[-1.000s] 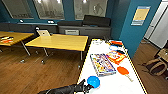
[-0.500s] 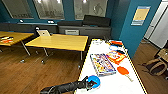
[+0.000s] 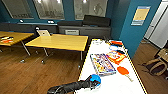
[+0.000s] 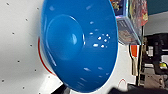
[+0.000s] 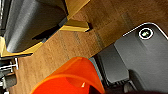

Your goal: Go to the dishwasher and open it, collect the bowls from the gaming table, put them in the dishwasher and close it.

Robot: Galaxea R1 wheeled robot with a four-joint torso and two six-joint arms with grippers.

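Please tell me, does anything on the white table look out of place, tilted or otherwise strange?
Nothing looks spilled or damaged. One thing stands out: the blue bowl at the near end of the gaming table is tipped up on its side at the left gripper, its inside facing the wrist camera. The game boxes and red paddle lie flat.

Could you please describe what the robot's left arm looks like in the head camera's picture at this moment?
The left arm is a glossy black, rounded, tube-like limb built of thick jointed segments, with pale reflections along its upper side. It comes in from the lower left of the head view and ends in a bulkier black wrist part. No cables or markings can be made out on it.
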